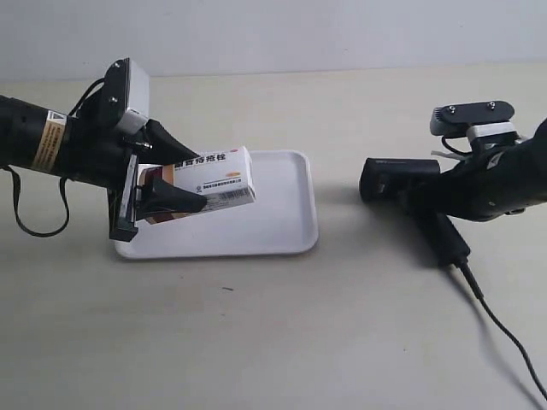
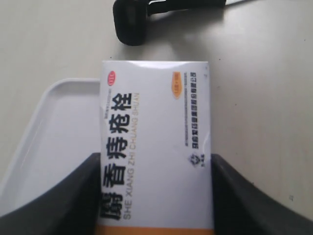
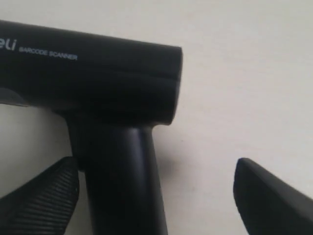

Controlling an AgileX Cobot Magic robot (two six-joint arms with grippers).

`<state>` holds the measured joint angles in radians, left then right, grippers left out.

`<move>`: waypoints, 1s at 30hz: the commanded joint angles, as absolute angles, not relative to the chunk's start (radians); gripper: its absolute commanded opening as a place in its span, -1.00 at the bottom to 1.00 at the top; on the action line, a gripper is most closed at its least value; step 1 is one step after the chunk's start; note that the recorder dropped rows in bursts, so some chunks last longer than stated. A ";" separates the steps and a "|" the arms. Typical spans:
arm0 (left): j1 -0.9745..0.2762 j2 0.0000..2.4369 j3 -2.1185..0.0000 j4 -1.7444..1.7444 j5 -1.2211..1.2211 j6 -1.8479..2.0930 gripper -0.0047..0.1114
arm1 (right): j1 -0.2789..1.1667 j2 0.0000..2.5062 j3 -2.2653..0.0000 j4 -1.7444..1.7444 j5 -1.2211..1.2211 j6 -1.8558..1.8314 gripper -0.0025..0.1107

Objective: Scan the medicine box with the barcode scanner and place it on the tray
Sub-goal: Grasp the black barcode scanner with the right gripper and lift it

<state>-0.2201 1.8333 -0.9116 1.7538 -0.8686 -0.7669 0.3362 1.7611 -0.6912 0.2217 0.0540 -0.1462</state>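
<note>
The white medicine box (image 1: 205,179) with Chinese lettering hangs tilted just above the white tray (image 1: 286,226). My left gripper (image 1: 181,175) is shut on its orange end. In the left wrist view the box (image 2: 156,142) fills the gap between both black fingers of the gripper (image 2: 154,196), over the tray's corner (image 2: 54,122). The black barcode scanner (image 1: 397,181) lies on the table at the exterior view's right. My right gripper (image 3: 156,191) stands open around the scanner's handle (image 3: 120,181). One ribbed finger (image 3: 49,196) touches the handle; the other is well clear.
The scanner's black cable (image 1: 504,333) trails toward the front right corner of the table. The scanner's head (image 2: 132,22) also shows beyond the box in the left wrist view. A black cable loop (image 1: 21,218) hangs under the arm at the exterior view's left.
</note>
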 commanded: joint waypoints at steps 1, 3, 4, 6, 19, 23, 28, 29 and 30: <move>-0.218 1.839 -0.918 1.744 -0.860 -0.766 -0.92 | 0.338 1.787 -0.726 0.210 0.095 -0.164 0.47; -0.218 1.839 -0.918 1.744 -0.858 -0.766 -0.92 | 0.338 1.777 -0.729 0.210 0.098 -0.164 0.47; -0.218 1.839 -0.918 1.744 -0.854 -0.764 -0.92 | 0.338 1.768 -0.729 0.210 0.098 -0.164 0.47; -0.218 1.839 -0.918 1.744 -0.844 -0.764 -0.92 | 0.338 1.744 -0.729 0.210 0.105 -0.164 0.47; -0.218 1.841 -0.928 1.744 -0.834 -0.770 -0.92 | 0.395 1.851 -0.857 0.206 0.144 -0.164 0.47; -0.218 1.858 -0.928 1.744 -0.835 -0.768 -0.92 | 0.388 1.929 -0.906 0.177 0.130 -0.164 0.47; -0.218 1.887 -0.930 1.744 -0.815 -0.768 -0.92 | 0.385 1.938 -0.908 0.115 0.099 -0.164 0.13; -0.218 1.891 -0.930 1.744 -0.810 -0.768 -0.92 | 0.385 1.937 -0.908 0.109 0.099 -0.164 -0.02; -0.218 1.896 -0.932 1.744 -0.808 -0.766 -0.92 | 0.385 1.934 -0.908 0.096 0.103 -0.164 -0.17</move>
<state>-0.2201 1.8874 -0.9221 1.7580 -0.8192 -0.7669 0.3899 1.9387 -0.8973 0.1296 0.1320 -0.1591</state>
